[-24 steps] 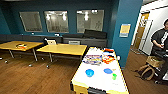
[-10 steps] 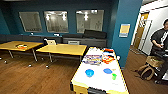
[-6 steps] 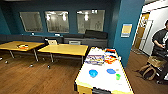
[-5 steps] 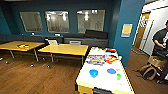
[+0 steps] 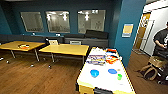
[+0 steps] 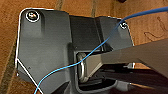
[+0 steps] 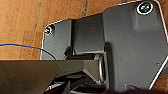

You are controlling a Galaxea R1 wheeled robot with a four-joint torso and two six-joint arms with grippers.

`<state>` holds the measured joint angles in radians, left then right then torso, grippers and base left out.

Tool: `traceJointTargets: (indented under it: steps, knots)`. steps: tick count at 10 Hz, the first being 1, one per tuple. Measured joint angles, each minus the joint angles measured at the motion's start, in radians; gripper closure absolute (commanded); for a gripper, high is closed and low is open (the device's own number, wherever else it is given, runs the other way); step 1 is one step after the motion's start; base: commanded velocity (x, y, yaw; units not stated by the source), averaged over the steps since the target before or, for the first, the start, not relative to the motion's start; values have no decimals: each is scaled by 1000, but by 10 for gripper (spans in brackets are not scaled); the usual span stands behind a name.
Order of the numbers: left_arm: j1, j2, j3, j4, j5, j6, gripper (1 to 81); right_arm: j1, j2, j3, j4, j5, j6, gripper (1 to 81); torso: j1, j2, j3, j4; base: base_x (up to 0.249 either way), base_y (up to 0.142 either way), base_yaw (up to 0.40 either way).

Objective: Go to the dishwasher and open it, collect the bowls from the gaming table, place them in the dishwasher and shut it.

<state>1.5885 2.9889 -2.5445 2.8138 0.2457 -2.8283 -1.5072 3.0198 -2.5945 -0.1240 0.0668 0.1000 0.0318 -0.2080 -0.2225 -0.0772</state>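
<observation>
Gripper state cannot be determined for either arm: both wrist views look down on wooden floor (image 6: pixel 155 30), with no fingers distinguishable and nothing seen held. Collection is judged not yet begun: the bowls, two blue (image 5: pixel 94 73) and a smaller green one (image 5: pixel 119 76), sit near together on the white top of the gaming table (image 5: pixel 105 83), just ahead. The dishwasher's condition cannot be confirmed here.

Two yellow-topped tables (image 5: pixel 63 49), dark bench seating (image 5: pixel 86 41), wood floor (image 5: pixel 37 77), person (image 5: pixel 161 40) beside backpack (image 5: pixel 151 67)

Dim, blurry room; ceiling-light glare on windows (image 5: pixel 58 21); wrist views soft.
</observation>
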Motion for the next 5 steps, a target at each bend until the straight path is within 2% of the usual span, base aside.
traceJointTargets:
  steps: [2, 5]
  knots:
    - [0, 0, 0, 0, 0, 0, 10, 0, 2, 0, 0, 0, 0, 10, 0, 0, 0, 0, 42, 0, 0]
    - [19, 2, 0, 0, -8, 0, 10, -22, 2, 0, 0, -10, -2, 10, -2, -1, 0, 0, 140, 0, 0]
